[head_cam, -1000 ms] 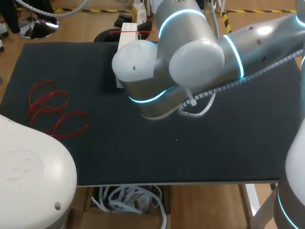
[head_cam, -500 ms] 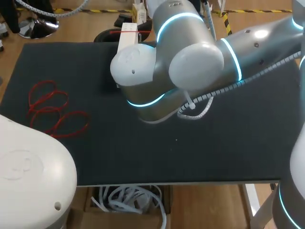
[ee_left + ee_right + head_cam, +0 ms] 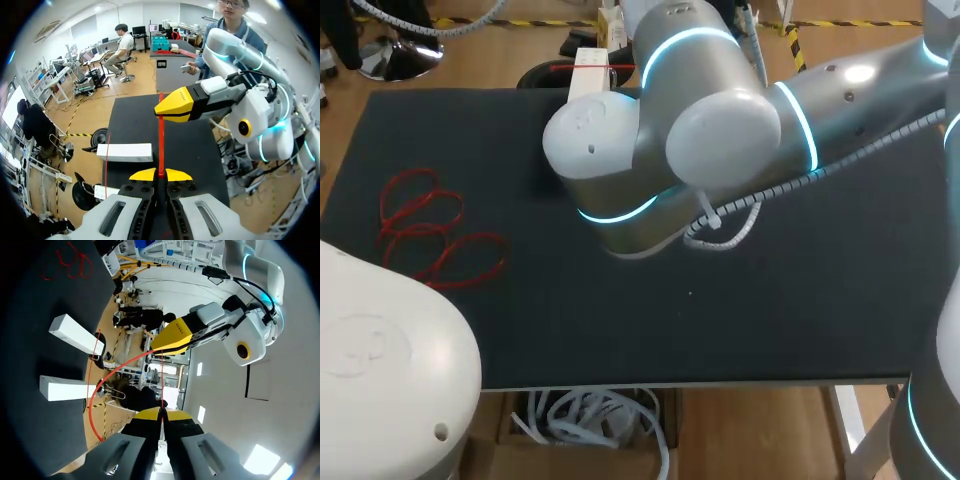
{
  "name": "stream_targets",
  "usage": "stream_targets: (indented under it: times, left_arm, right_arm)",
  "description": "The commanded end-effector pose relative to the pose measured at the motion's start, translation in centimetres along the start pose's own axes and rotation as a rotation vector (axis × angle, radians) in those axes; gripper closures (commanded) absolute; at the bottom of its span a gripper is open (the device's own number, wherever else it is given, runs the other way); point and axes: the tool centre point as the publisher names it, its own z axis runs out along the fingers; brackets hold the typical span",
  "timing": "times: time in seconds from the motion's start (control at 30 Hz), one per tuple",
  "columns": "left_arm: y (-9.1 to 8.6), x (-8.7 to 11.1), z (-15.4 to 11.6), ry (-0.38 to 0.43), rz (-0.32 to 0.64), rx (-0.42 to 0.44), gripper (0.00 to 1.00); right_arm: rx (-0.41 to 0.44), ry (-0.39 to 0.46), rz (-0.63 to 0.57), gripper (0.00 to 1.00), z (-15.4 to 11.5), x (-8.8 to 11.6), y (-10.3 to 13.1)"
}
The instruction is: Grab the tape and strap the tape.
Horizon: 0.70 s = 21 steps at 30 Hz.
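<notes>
A taut red strap (image 3: pixel 161 140) runs straight from my left gripper (image 3: pixel 160 175) to my right gripper (image 3: pixel 184 103) above the table. Both pairs of yellow tips are shut on it. In the right wrist view the same strap (image 3: pixel 161 385) leads from my right gripper (image 3: pixel 161 413) to the left gripper (image 3: pixel 175 337), and a slack red loop curves down toward two white boxes (image 3: pixel 75 333). In the head view my right arm (image 3: pixel 670 130) hides both grippers; only one end of a white box (image 3: pixel 588 68) shows, with a red line across it.
Loose red strap loops (image 3: pixel 430 235) lie on the black mat (image 3: pixel 720 320) at the left. My left arm's white housing (image 3: pixel 380 370) fills the near left corner. A box of white cable ties (image 3: pixel 590 420) sits under the front edge.
My right arm has shifted slightly left and toward the near edge in the head view. The loose loops and the white box have not moved.
</notes>
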Motion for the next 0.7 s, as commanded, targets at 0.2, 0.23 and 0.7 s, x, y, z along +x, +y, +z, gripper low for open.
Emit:
stream_targets:
  times: [0.2,0.23,0.7]
  left_arm:
    - [0.0,0.0,-0.1,0.001,-0.001,-0.004,1.00]
    - [0.0,0.0,-0.1,0.001,-0.001,-0.004,1.00]
    - [0.0,0.0,-0.1,0.001,-0.001,-0.004,1.00]
  right_arm:
    - [0.001,0.015,-0.014,1.00,0.3,0.1,0.7]
    - [0.001,0.016,-0.015,1.00,0.3,0.1,0.7]
    - [-0.013,0.015,-0.023,1.00,0.9,-0.1,2.0]
